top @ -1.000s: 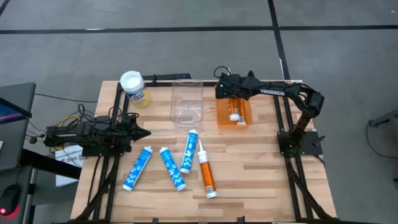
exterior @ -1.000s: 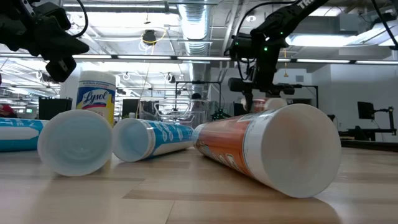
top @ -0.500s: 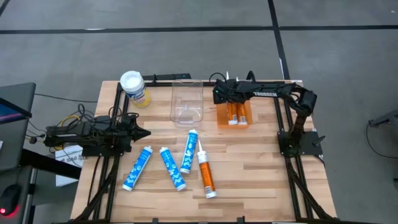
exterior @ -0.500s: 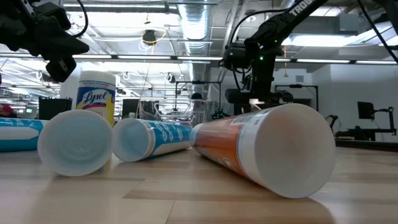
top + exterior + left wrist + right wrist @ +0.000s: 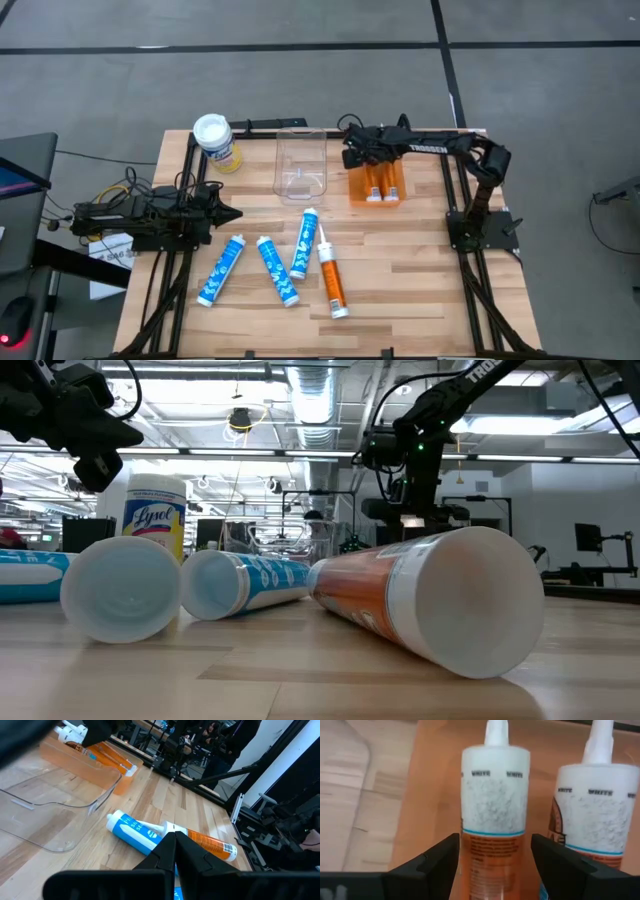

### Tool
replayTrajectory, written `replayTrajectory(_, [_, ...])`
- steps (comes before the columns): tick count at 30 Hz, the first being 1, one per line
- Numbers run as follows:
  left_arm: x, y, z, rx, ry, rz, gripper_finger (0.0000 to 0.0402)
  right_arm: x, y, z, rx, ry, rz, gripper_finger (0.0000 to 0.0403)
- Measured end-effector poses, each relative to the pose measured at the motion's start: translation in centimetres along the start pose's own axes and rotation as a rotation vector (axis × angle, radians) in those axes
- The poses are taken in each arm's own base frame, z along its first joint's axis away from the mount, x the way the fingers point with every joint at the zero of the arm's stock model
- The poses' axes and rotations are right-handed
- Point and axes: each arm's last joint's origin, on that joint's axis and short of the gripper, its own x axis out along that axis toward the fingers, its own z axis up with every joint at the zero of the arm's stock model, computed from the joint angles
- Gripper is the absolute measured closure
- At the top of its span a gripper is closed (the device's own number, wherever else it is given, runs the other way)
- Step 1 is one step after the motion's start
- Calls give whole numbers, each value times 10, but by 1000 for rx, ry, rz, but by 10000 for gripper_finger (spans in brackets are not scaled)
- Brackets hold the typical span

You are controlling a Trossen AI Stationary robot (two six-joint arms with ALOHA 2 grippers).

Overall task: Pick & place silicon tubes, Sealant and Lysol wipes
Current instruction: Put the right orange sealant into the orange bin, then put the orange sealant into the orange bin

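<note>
Industrial lab: exposed ceiling ducts (image 5: 300, 385), concrete floor (image 5: 300, 90).

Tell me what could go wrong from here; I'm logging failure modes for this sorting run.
The right gripper jaws are open around one orange tube lying in the orange tray, close beside a second tube; pulling away carelessly could drag or nudge either. On the table, the remaining orange tube lies near a blue tube, so grasping it may roll its neighbour.

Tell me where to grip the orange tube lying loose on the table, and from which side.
Take the orange tube across its round barrel, near mid-length, coming straight down from above. It lies flat, nozzle pointing toward the bins. A blue tube sits close beside the nozzle end, while the barrel's lower half looks free on both sides. The right gripper is open over the orange bin.
</note>
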Motion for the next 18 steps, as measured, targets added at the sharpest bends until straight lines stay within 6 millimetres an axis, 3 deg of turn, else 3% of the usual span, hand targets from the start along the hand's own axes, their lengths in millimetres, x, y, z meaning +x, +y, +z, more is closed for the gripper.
replayTrajectory(4, [0, 0, 0, 0, 0, 0, 402, -16, 4, 9, -20, 36, 20, 164])
replayTrajectory(9, [0, 0, 0, 0, 0, 0, 402, -66, 33, 5, -167, 42, 91, 163])
replayTrajectory(14, [0, 0, 0, 0, 0, 0, 402, -122, 71, -43, -366, 147, 247, 163])
replayTrajectory(18, [0, 0, 0, 0, 0, 0, 402, -146, 88, -96, -401, 244, 278, 163])
